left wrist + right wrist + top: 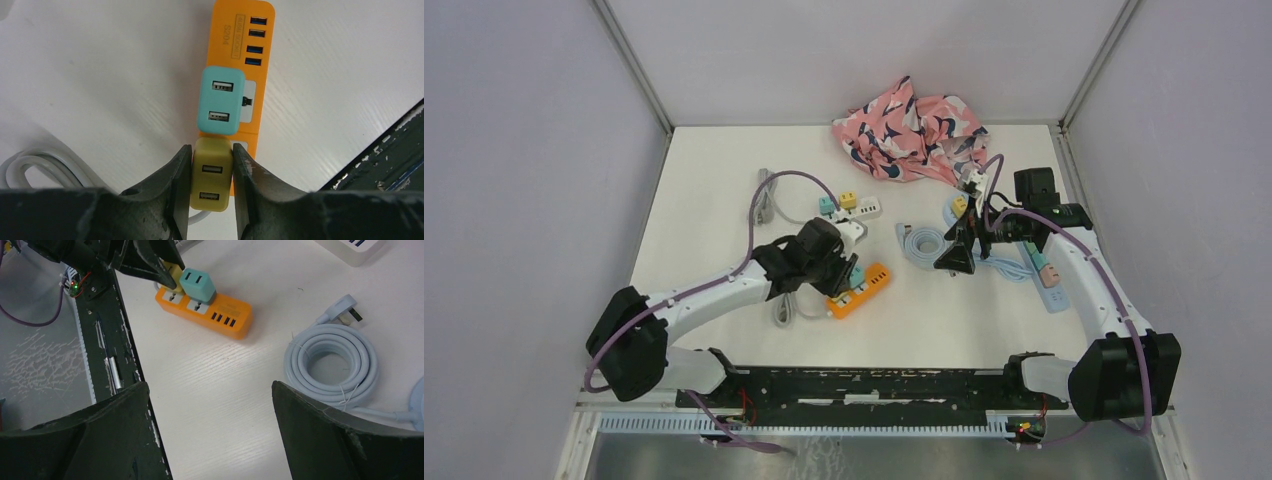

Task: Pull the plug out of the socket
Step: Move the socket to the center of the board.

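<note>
An orange socket strip [871,284] [230,35] [225,315] lies on the white table in front of the left arm. Two plugs stand in it side by side, a teal one [221,100] [196,284] and a yellow one [212,175] [172,271] at the strip's end. My left gripper [842,268] [212,148] is shut on the yellow plug, one finger pressed against each side. The fingers hide the plug's base, so I cannot see whether its prongs are seated. My right gripper [957,252] [210,385] hangs open over bare table to the right, holding nothing.
A coiled pale cable with a plug [330,360] lies beside the right gripper, next to a light blue strip [1046,275]. A pink patterned cloth [909,130] lies at the back. A white strip with small plugs [856,206] and a grey cable [767,200] lie behind the left arm. The black frame rail [105,355] runs along the near edge.
</note>
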{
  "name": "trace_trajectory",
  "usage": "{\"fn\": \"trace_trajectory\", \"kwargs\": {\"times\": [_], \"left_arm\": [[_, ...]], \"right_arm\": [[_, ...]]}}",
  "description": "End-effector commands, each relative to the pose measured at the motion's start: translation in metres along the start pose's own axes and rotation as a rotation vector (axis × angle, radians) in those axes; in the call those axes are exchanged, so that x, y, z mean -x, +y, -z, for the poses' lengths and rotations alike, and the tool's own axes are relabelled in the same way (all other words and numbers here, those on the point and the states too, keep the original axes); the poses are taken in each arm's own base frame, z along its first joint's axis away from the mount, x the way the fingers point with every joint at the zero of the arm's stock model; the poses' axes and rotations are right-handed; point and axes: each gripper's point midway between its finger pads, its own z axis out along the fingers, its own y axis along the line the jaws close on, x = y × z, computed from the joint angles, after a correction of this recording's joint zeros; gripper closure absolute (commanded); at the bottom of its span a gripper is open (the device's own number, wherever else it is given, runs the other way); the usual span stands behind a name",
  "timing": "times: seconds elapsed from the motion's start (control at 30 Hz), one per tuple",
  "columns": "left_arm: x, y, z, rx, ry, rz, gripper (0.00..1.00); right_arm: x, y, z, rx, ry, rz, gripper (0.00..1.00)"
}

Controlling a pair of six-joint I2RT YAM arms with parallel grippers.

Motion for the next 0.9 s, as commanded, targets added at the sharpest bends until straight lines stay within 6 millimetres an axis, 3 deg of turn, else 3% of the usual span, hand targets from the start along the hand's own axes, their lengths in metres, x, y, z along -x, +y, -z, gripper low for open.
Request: {"fn": "trace_trajectory", "kwargs": {"times": [0.0, 0.17, 0.4, 0.47, 0.67, 0.87], "left_arm": [[0.031, -0.037, 0.0, -0.104, -0.17, -0.118, 0.97], [0.022, -0.076, -0.005, -0.198, -0.211, -0.288, 0.97], [0.022, -0.101, -0.02, -0.247, -0.25, -0.412, 0.96], [0.024, -0.109, -0.025, -0.269, -0.265, -0.434, 0.87], [0.031, -0.122, -0.03, -0.278, -0.337, -0.471, 0.47], [0.052, -0.118, 0.002, -0.255, -0.535, -0.41, 0.16]], "right_arm": [[0.019, 0.008, 0.004, 0.026, -0.047, 0.082, 0.0], [0.018, 0.008, 0.004, 0.027, -0.047, 0.086, 0.0], [0.016, 0.009, 0.003, 0.032, -0.043, 0.095, 0.0], [0.015, 0.01, 0.003, 0.04, -0.041, 0.107, 0.0], [0.011, 0.01, 0.003, 0.041, -0.037, 0.155, 0.0], [0.008, 0.008, 0.001, 0.041, -0.036, 0.183, 0.0]]}}
